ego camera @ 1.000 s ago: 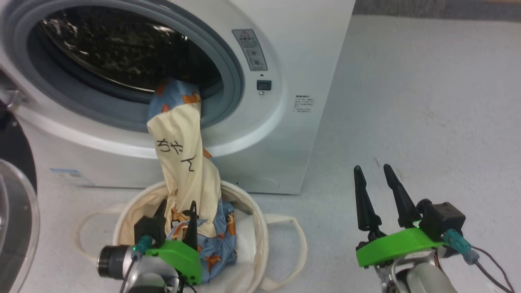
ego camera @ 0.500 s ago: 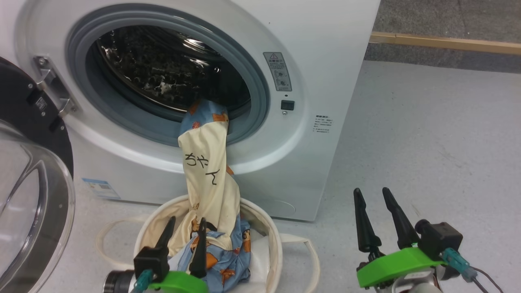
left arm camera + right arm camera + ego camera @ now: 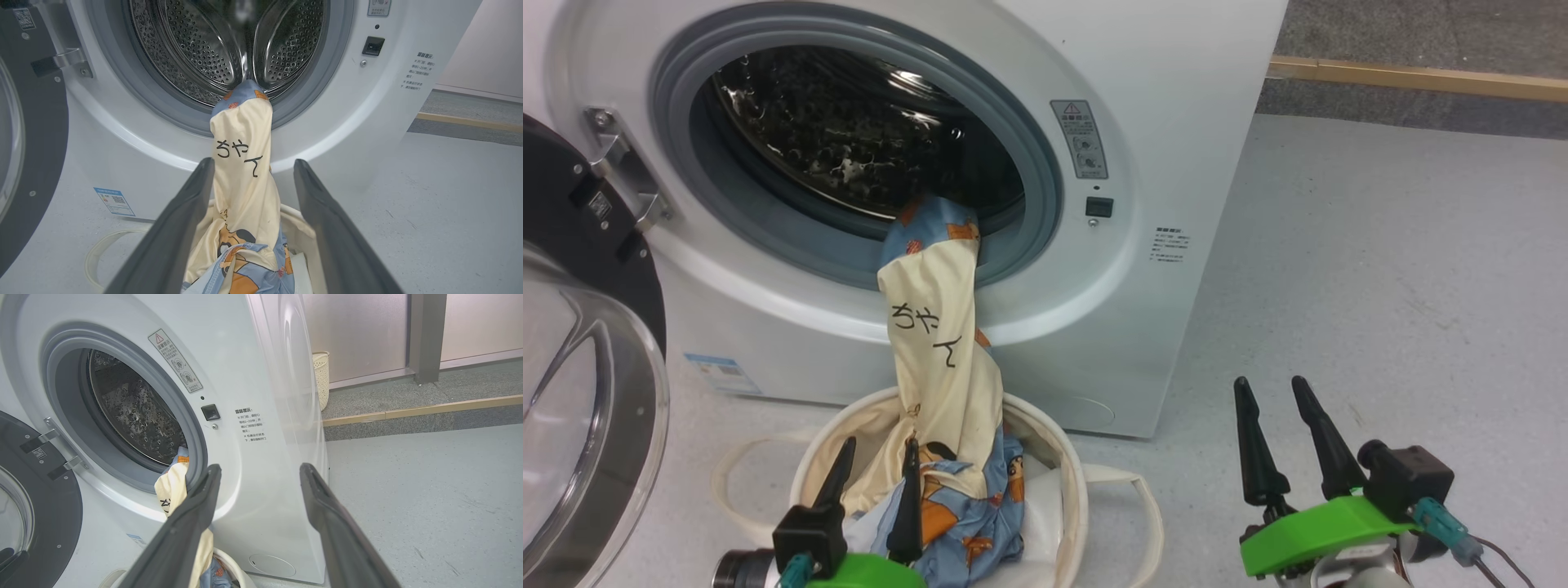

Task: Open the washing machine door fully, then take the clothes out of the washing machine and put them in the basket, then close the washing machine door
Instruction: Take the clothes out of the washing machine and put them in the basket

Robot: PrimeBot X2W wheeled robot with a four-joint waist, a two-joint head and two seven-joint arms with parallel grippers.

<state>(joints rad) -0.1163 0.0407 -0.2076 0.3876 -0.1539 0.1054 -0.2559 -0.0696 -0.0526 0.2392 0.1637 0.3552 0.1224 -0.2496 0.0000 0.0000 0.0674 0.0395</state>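
The white washing machine (image 3: 1176, 82) stands with its door (image 3: 572, 237) swung open at the left. The clothes (image 3: 935, 327), light blue with bears and a cream panel, hang from the drum lip down into the cream basket (image 3: 1062, 465) on the floor. My left gripper (image 3: 880, 443) is open at the basket's near side. In the left wrist view the clothes (image 3: 243, 163) hang between and beyond its spread fingers (image 3: 184, 228), not pinched. My right gripper (image 3: 1269, 381) is open over bare floor to the right, pointing at the machine's front corner (image 3: 265, 355).
Grey floor (image 3: 1380, 286) stretches to the right of the machine. A wooden strip (image 3: 1421, 77) edges a darker raised floor behind. A pale wicker bin (image 3: 321, 375) stands by the far wall. The door's glass bowl (image 3: 572, 425) bulges at the far left.
The head camera has tilted up, showing more of the machine and door. My left gripper has drawn back a little toward the view's lower edge. The clothes hang as before; the right gripper is unchanged.
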